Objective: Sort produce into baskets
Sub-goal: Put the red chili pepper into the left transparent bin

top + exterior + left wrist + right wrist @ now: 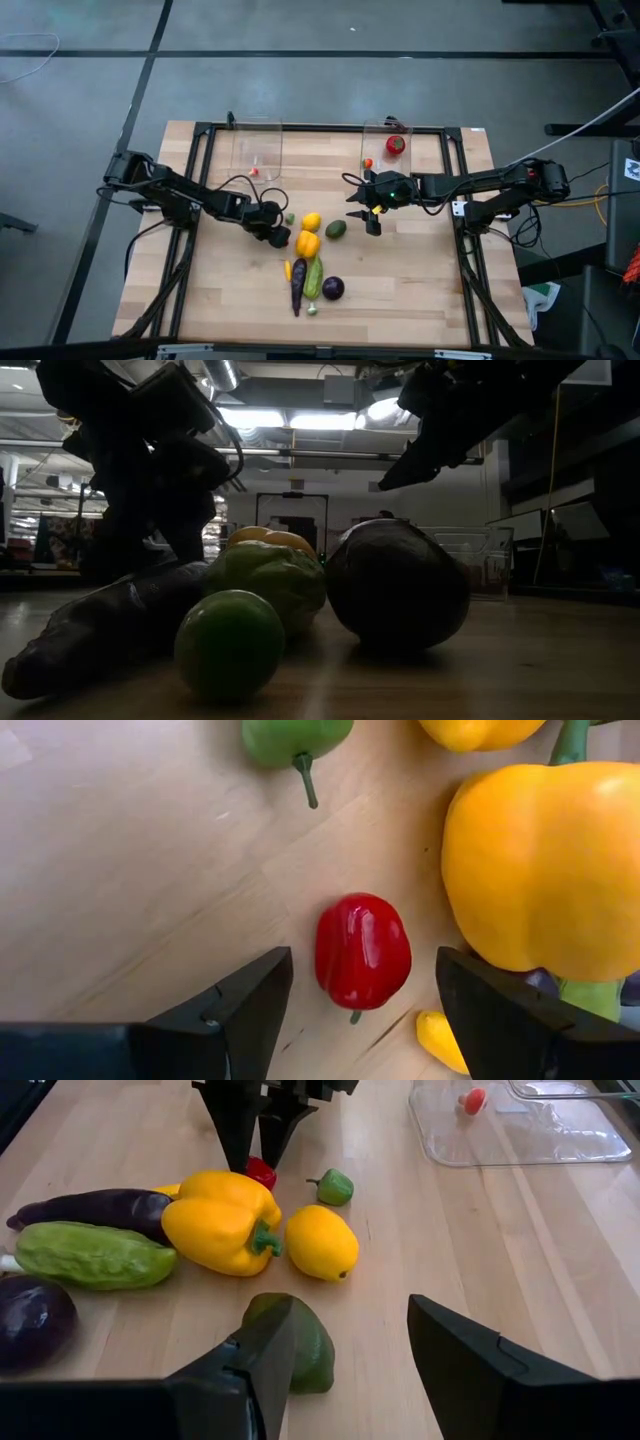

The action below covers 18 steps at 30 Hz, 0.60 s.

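Currently a pick is being set up: the left gripper is spread wide with a small red pepper bracketed between its fingers, not yet squeezed, sitting left of centre in the high view at the left edge of the produce pile. Next move, as judged: the fingers must be closed on the red pepper without catching the large yellow pepper just beside it, then the piece lifted and carried to the left basket at the upper middle of the table. The right gripper is also spread, empty, held high beside the green avocado, right of centre in the high view; a close on that is not called for yet. Counts on the table, from the right wrist view: one large yellow pepper, one lemon, one avocado, one small green pepper, one small red pepper, one eggplant, one cucumber, one round purple piece, plus one small yellow piece partly hidden. Two clear baskets are counted: the left holds one tiny red piece; the right basket holds one tomato and one tiny red piece.
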### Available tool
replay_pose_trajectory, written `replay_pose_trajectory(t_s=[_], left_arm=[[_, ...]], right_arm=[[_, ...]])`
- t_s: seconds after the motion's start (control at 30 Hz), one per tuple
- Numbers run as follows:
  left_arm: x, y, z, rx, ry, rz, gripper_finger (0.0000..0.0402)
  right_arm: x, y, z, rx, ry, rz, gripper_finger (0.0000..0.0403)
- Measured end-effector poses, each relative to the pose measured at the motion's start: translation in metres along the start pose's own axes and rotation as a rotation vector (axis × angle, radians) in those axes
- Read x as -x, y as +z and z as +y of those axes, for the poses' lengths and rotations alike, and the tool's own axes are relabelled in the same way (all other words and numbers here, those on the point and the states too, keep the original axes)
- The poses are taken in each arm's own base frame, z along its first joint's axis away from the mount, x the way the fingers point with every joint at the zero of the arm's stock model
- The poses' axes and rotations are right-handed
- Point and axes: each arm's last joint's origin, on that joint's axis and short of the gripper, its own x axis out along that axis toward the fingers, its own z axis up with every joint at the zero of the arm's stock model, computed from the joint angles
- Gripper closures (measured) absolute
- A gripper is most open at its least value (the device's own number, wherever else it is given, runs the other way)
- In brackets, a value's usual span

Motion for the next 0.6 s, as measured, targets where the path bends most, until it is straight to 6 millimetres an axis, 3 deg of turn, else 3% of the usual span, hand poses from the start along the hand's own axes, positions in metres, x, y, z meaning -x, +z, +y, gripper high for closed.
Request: replay_pose_trajectory(t_s=[0.13, 0.6], left_arm=[[-0.0002, 0.0000, 0.0003, -0.005, 0.003, -0.002, 0.0163], [-0.0005, -0.0005, 0.0015, -0.054, 0.012, -0.001, 0.0262]], right_arm=[[0.0000, 0.0000, 0.0001, 0.000, 0.000, 0.000, 0.0210], [0.0000, 0.0000, 0.0000, 0.000, 0.000, 0.000, 0.0210]])
